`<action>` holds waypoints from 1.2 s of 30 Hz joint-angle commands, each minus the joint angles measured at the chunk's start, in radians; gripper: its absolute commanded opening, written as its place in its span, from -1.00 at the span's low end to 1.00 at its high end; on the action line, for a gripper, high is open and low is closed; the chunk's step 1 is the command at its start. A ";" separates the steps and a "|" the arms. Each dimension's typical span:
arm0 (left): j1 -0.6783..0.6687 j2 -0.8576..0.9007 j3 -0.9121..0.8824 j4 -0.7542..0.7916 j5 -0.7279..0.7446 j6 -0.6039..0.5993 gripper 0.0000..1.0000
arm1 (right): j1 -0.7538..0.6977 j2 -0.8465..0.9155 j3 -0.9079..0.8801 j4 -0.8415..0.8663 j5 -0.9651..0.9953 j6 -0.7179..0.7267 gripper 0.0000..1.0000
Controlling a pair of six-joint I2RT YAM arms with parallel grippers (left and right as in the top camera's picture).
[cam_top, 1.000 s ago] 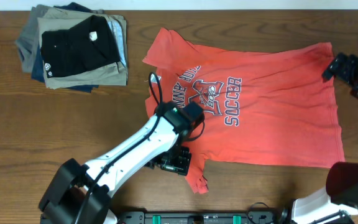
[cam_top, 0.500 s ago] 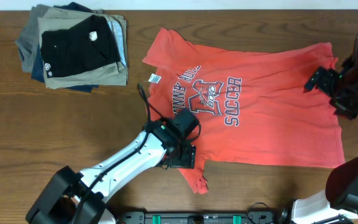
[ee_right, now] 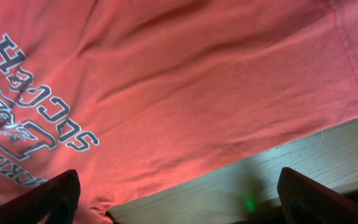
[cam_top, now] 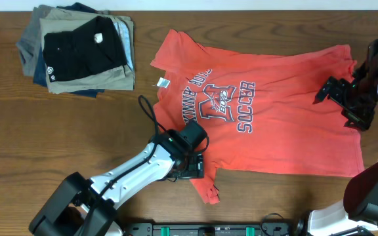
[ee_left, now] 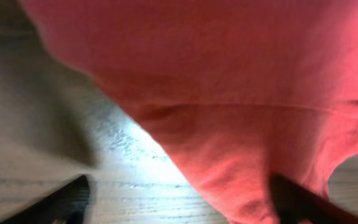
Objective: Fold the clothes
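The coral-red T-shirt [cam_top: 274,111] lies spread flat on the wooden table, its block lettering [cam_top: 225,105] face up and a small neck label [cam_top: 163,82] at its left. My left gripper [cam_top: 192,165] is open and low at the shirt's front left sleeve. In the left wrist view [ee_left: 179,202] its fingers straddle the sleeve's edge [ee_left: 229,124]. My right gripper [cam_top: 336,98] is open and hovers over the shirt's right hem. In the right wrist view [ee_right: 179,199] the shirt [ee_right: 197,81] lies below with nothing between the fingers.
A stack of folded garments, black [cam_top: 81,46] on top of khaki [cam_top: 104,80], grey and blue, sits at the back left. The bare wooden table [cam_top: 58,131] spreads left of the shirt and along the front.
My right gripper has moved left from beyond the shirt's right edge to over the hem. My left gripper has shifted slightly at the sleeve.
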 commanded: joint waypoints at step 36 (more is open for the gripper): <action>0.019 -0.043 0.002 -0.067 -0.022 0.033 -0.88 | 0.044 -0.465 -0.343 0.018 0.011 0.004 0.99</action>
